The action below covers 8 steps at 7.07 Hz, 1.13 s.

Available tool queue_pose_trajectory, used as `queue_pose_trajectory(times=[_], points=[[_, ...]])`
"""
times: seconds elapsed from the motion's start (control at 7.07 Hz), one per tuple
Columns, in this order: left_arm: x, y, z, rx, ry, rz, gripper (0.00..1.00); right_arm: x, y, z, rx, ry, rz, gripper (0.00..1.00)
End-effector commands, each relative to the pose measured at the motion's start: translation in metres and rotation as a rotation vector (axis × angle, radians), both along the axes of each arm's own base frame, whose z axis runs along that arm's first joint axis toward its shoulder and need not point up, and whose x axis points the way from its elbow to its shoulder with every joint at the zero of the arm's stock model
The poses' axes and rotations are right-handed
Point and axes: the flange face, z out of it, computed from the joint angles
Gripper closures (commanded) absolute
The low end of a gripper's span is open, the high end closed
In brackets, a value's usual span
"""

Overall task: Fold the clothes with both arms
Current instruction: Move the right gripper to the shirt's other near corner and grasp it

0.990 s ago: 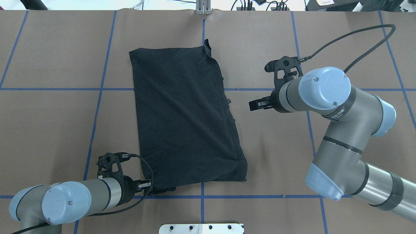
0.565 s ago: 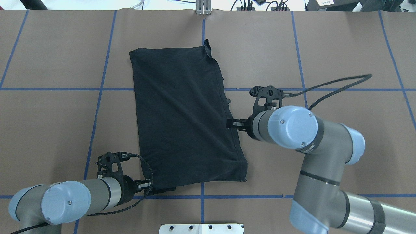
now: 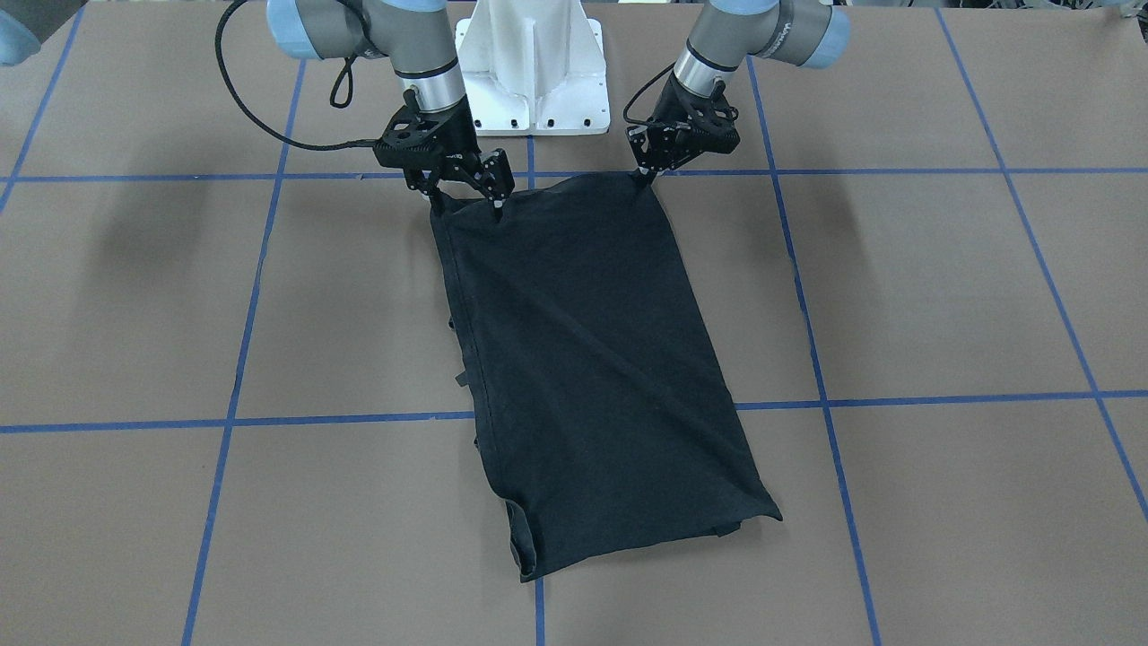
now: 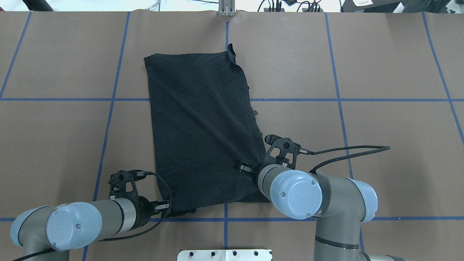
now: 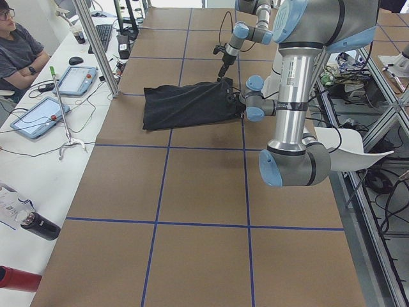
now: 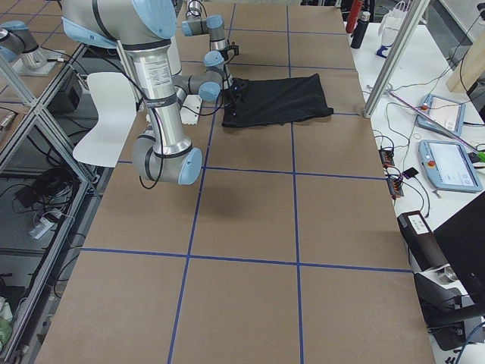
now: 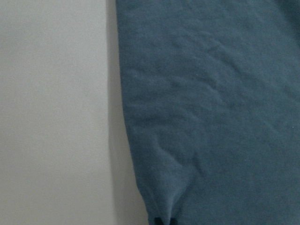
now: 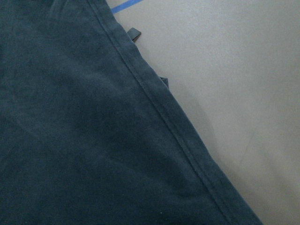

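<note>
One black shirt (image 4: pixel 203 127) lay flat in a broad four-sided shape on the table (image 4: pixel 380 65). Two grippers stood at its edge nearest the robot. The left gripper (image 4: pixel 167 208) seemed pinched tight on one corner, where the cloth puckered. The right gripper (image 3: pixel 466 206) was spread wide over the cloth near the other corner, holding nothing.
</note>
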Motion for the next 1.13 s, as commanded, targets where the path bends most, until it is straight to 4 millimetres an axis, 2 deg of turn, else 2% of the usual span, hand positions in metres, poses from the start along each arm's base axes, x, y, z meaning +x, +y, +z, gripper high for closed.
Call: queue_pose_trajectory(times=[0.0,0.14,0.28,0.42,0.71,0.85,0.99], points=[[0.0,0.0,-0.002,0.0,0.003,0.0,1.0,-0.015,0.008,0.011,-0.009,0.021,0.013,0.09],[0.001,0.0,-0.003,0.001,0.005,0.0,1.0,-0.016,0.007,0.013,-0.009,0.026,0.015,0.09],[0.001,0.0,-0.003,0.002,0.006,-0.001,1.0,-0.023,0.006,0.024,-0.01,0.05,0.019,0.09],[0.001,0.0,-0.003,0.001,0.005,0.0,1.0,-0.025,0.004,0.021,-0.001,0.049,0.03,0.09],[0.002,0.0,-0.004,0.001,0.006,0.0,1.0,-0.046,-0.001,0.009,0.0,0.045,0.037,0.09],[0.002,0.0,-0.004,0.001,0.006,0.0,1.0,-0.046,-0.001,0.009,0.002,0.033,0.039,0.09],[0.002,0.0,-0.004,0.001,0.008,0.0,1.0,-0.052,-0.002,0.018,-0.004,0.05,0.045,0.09]])
